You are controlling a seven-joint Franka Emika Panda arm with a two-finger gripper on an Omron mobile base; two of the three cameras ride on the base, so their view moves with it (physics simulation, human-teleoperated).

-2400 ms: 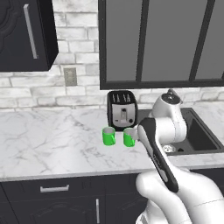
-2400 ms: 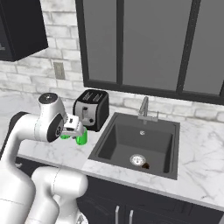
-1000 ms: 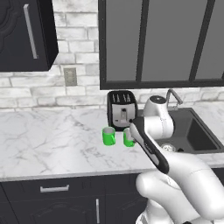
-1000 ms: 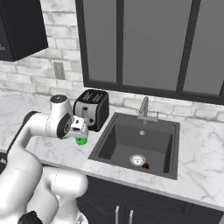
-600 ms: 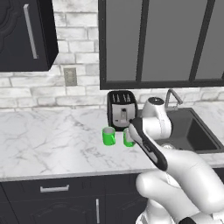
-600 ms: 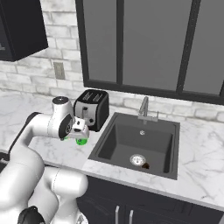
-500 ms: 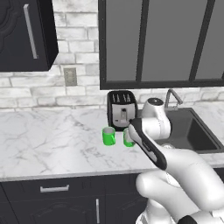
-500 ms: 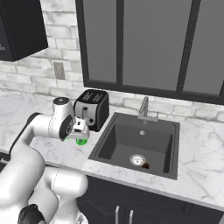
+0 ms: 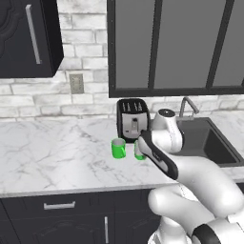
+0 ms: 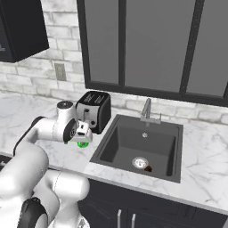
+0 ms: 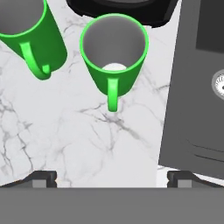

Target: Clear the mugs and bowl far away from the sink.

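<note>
Above the right mug, gripper has lowered, open.

Two mugs: smooth bright green outsides, matt grey insides. Counter: polished white marble, grey-veined. Sink: matt dark grey basin, silver metal drain. Faucet: chrome. Toaster: glossy black, brushed metal front.
</note>
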